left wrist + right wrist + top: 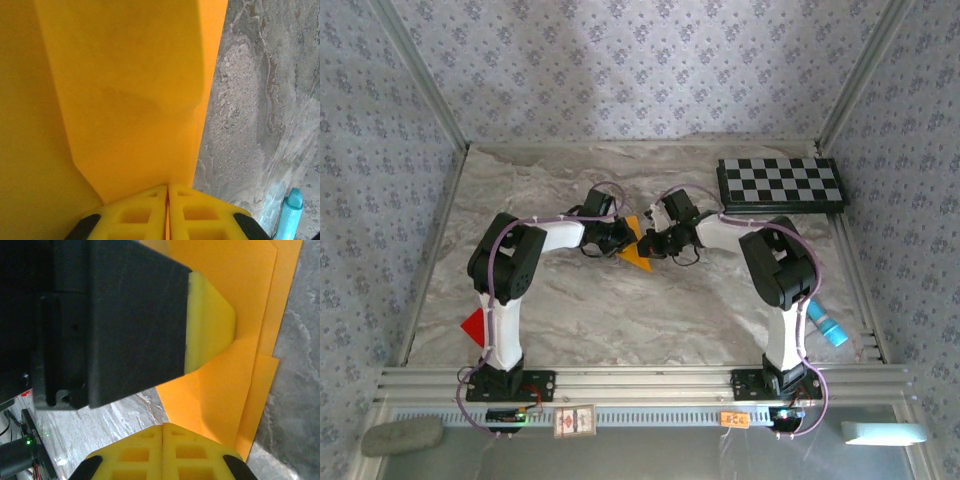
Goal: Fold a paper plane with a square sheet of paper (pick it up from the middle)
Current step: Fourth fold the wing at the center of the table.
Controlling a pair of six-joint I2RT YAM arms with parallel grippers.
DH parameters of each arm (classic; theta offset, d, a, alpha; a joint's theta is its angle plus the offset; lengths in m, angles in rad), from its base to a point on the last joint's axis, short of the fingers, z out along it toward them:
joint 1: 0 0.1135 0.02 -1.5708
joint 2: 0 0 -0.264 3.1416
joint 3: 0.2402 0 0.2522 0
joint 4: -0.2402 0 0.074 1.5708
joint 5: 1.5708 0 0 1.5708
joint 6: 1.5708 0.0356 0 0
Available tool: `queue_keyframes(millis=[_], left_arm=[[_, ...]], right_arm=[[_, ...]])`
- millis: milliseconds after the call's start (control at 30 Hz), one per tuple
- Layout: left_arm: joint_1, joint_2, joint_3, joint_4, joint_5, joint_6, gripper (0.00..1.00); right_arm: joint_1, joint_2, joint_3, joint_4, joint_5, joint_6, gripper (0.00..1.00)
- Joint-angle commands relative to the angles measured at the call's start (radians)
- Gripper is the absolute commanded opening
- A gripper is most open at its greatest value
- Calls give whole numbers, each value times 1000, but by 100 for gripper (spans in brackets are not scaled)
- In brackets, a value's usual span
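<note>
Top external: left gripper and right gripper pinch opposite paper plane edges

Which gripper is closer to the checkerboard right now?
Right. The right gripper pinches the paper mid-table, on the side facing the checkerboard at the far right; the left gripper pinches the paper's opposite, left side.

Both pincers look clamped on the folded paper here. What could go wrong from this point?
The left pincer and right pincer both pinch the thin folded orange-yellow paper sheet close together; pulling apart could tear it. Its layer edges sit offset in the right wrist view, so pressing now may set a crooked crease. The pincers are very close, so they might collide.
</note>
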Motion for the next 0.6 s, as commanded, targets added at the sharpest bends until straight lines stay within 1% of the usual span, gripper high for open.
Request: queue_keyframes(millis=[0, 333, 567], left_arm=[[-7, 60, -17, -98, -59, -12, 9], [-8, 60, -21, -97, -58, -22, 9], [-8, 59, -26, -98, -64, -30, 9]], right_arm=[[0, 30, 41, -28, -7, 1, 3], [0, 78, 57, -56, 49, -5, 3], [-1, 89, 16, -92, 77, -21, 3]])
